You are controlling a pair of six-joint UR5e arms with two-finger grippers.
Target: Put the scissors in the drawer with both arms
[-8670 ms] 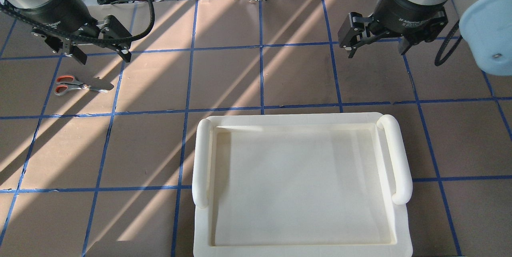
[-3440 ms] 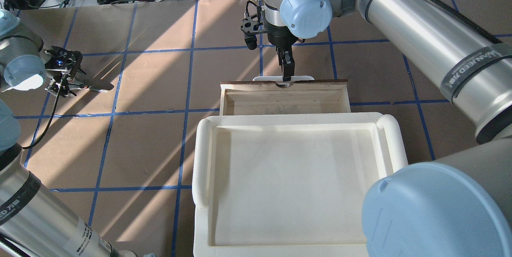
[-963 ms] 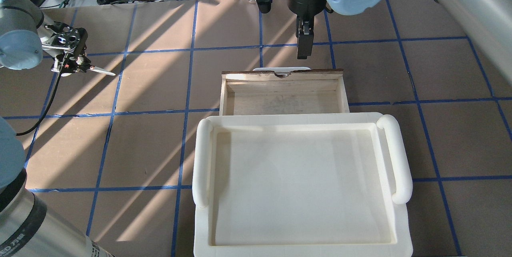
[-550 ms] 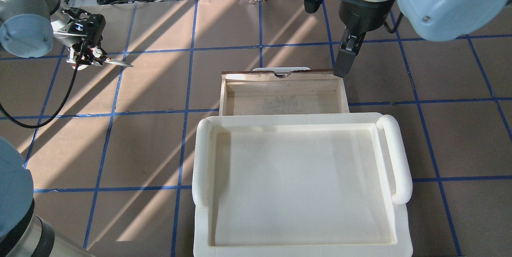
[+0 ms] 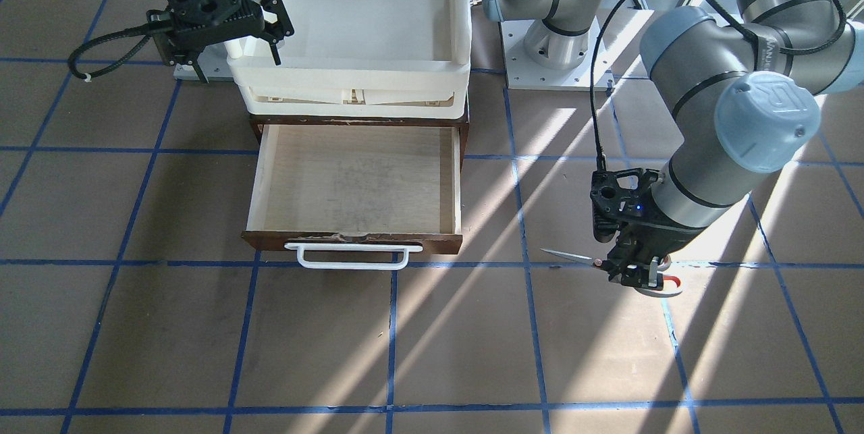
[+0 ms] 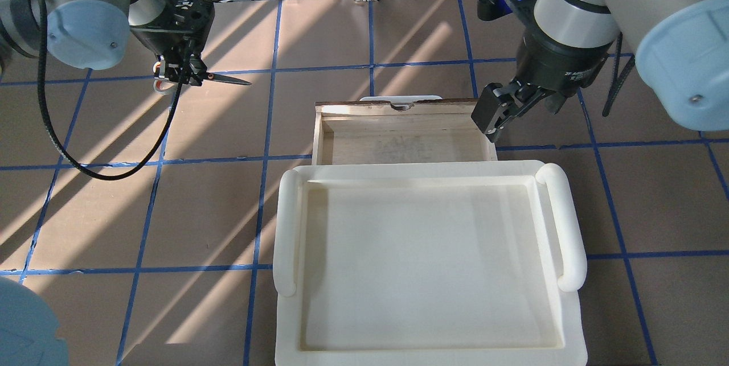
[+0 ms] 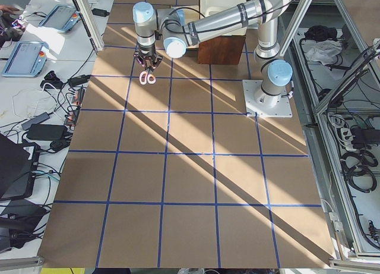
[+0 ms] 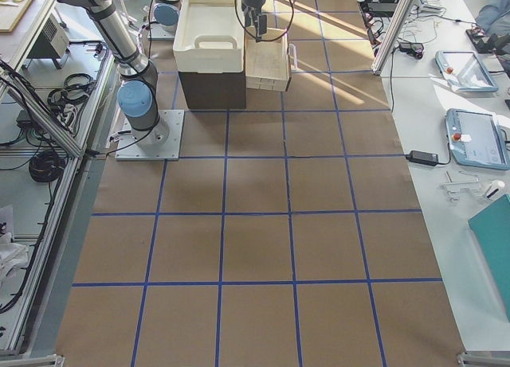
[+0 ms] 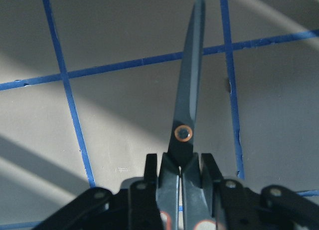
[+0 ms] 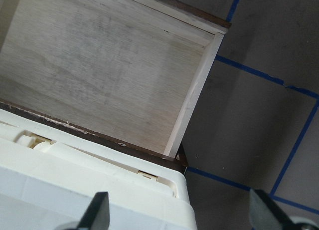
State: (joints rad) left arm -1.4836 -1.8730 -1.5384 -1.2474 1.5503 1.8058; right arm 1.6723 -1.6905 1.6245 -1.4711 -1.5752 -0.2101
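Now: transport step. scissors (image 6: 222, 78) are gripped, not yet over the drawer (image 5: 351, 181).
Left gripper (image 6: 181, 73): jaws clamped on the scissors just behind the pivot, blades together, tip aimed toward the drawer.
Scissors location: in the left gripper, apparently off the table, well apart from the drawer on the robot's left.
Right gripper (image 6: 501, 112): fingers spread wide, nothing held, hovers by the drawer's right wall near the cream tub (image 6: 427, 171).
Drawer: pulled out, plywood floor bare, white bar handle (image 5: 353, 256) free.
Next move (judgement): left arm crosses to above the drawer, lowers, then lets go. The long blade needs to clear the side walls.
Writing: "UR" mark on blue joint cap (image 5: 769, 103). Right gripper body print starts "2F Adaptive", rest unreadable.
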